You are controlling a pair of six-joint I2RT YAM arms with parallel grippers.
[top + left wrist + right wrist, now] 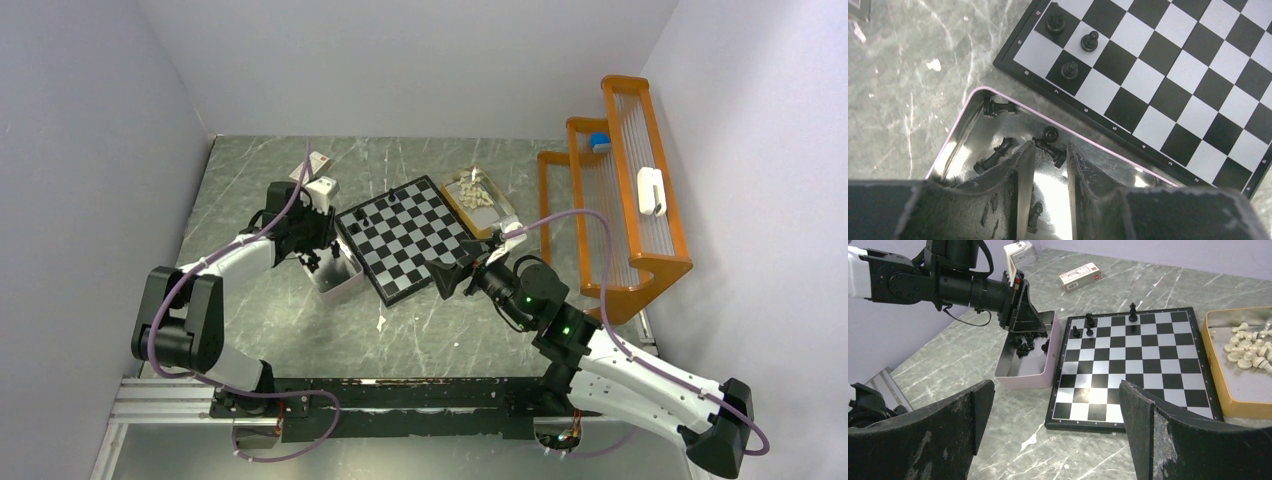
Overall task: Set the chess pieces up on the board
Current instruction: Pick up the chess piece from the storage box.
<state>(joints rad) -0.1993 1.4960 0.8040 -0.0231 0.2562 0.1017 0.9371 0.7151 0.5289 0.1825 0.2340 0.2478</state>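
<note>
Fingers (1020,175) of left gripper (1050,152) are above the pink-rimmed box (960,127), parted by a narrow slot with bright box floor showing through. Black chess pieces (1050,145) lie loose in the box. One lies on its side across the mouth of the slot. Whether either pad touches it, cannot tell, so grip unconfirmed. Another lies just left of the left finger, one beyond the tips at the far rim, one low in the slot near the left finger's inner face.

Board (1168,65) sits beyond the tips and off to their right, its near edge just beside the box rim. Three black pieces stand upright on its corner squares, ahead of the tips.

Right gripper (1056,387) has fingers (948,430) spread wide, nothing between them. The board lies ahead, framed in the gap and apart from both tips. Four black pieces stand toward its far left. Tan tray (1210,365) with cream pieces (1248,347) lies beyond the right finger, just beside the board.
</note>
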